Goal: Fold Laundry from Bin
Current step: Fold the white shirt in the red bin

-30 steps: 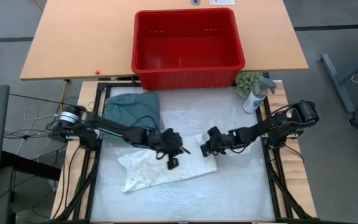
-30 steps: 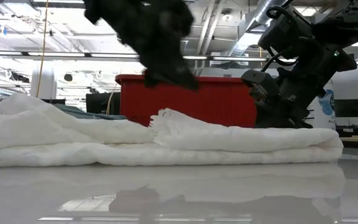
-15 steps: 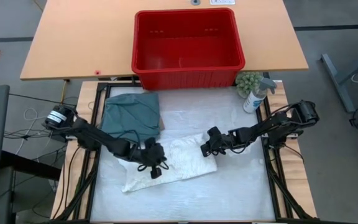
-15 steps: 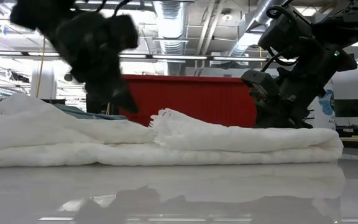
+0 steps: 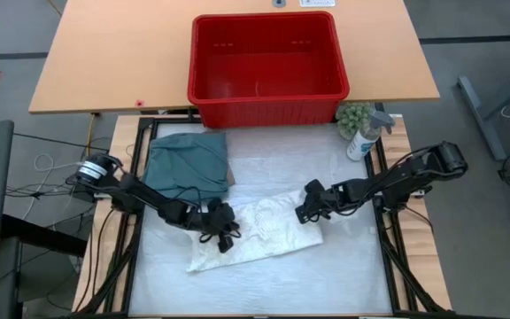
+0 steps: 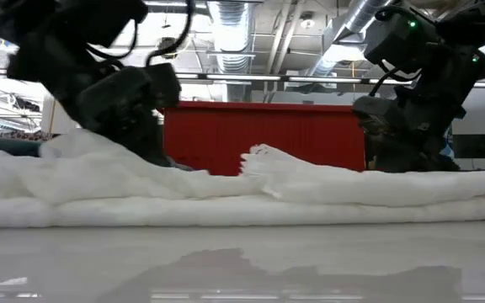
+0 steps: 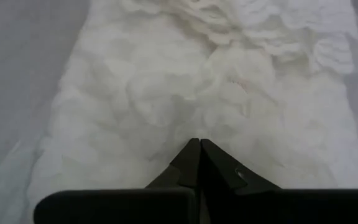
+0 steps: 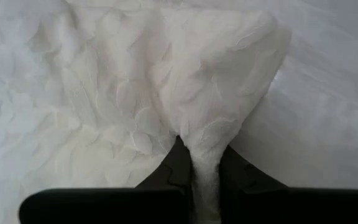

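**Surroundings of the work surface**

A spray bottle (image 5: pixel 362 137) stands at the far right corner of the white work surface (image 5: pixel 343 266), just beside a small green plant (image 5: pixel 353 115). Beyond them lies a wooden desk (image 5: pixel 104 53); grey floor (image 5: pixel 485 221) surrounds it.

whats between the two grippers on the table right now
Only the white garment spans from the left gripper to the right gripper, clearest in the high view.

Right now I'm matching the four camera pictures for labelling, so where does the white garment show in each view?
High view: white garment lies on the table's middle, between both grippers.
Low view: it stretches across the whole width, before the red bin.
Left wrist view: it fills the picture beyond the shut left gripper.
Right wrist view: a fold is pinched in the right gripper.
Shared landmark: the red bin, in high and low views only.
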